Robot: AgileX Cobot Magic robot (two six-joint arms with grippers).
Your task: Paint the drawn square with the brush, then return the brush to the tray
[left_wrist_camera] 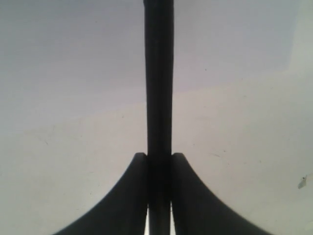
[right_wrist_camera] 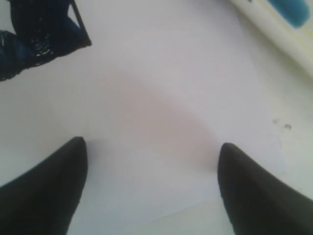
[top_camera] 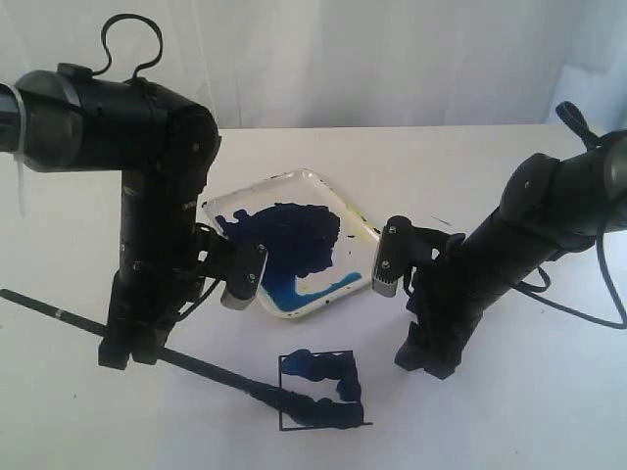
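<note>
The drawn square (top_camera: 323,390) lies on white paper near the front, its top, right and bottom smeared dark blue; a corner of the square (right_wrist_camera: 44,34) shows in the right wrist view. My left gripper (top_camera: 130,351) is shut on the brush (top_camera: 211,372), whose black handle slants from the far left down to bristles touching the square's lower left. The brush handle (left_wrist_camera: 159,88) runs straight out between the closed fingers. The tray (top_camera: 294,240) sits behind, holding a big dark blue blotch. My right gripper (top_camera: 426,359) rests open and empty on the paper, right of the square.
The white paper (right_wrist_camera: 161,98) under the right gripper ends at an edge close to its fingers. The tray's rim (right_wrist_camera: 274,27) with light blue paint shows in the right wrist view. Both arms stand close on either side of the tray.
</note>
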